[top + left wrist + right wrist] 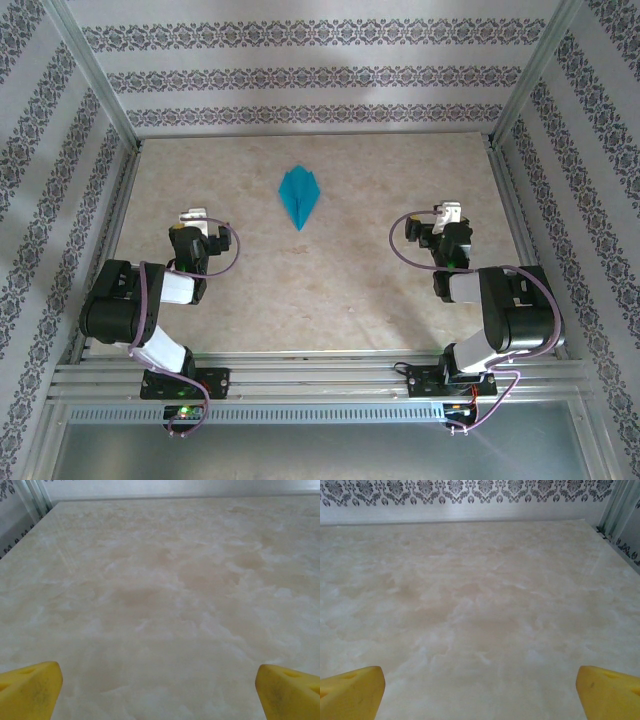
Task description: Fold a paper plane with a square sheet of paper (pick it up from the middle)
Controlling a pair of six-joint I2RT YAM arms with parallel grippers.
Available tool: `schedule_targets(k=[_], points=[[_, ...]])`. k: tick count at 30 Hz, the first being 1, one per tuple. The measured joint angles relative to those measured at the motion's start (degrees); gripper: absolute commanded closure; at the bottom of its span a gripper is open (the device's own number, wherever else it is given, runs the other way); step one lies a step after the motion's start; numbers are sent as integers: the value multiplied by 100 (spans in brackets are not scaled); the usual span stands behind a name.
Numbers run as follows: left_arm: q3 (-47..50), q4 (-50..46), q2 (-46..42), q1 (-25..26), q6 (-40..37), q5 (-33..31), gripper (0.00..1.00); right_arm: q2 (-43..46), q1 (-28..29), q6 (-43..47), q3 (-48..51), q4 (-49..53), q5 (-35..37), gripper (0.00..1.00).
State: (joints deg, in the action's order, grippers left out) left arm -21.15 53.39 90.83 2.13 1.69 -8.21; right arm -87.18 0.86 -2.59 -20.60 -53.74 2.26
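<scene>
The paper plane [299,196] lies folded, ahead of and between left pincer [193,217] and right pincer [450,213], both wide apart, empty; folding looks finished.

Soft, even, bright light washes the pale counter [400,300] with faint shadows; wrist views look slightly hazy.

Lab robot cell: aluminium frame [300,378], damask-papered walls [300,78], marble-look tabletop [330,300].
</scene>
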Motion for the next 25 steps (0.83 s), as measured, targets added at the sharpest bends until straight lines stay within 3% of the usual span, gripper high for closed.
schedule_targets(k=[25], points=[[11, 127, 20, 0, -24, 24, 1, 0, 0, 0, -4, 35, 0, 2]])
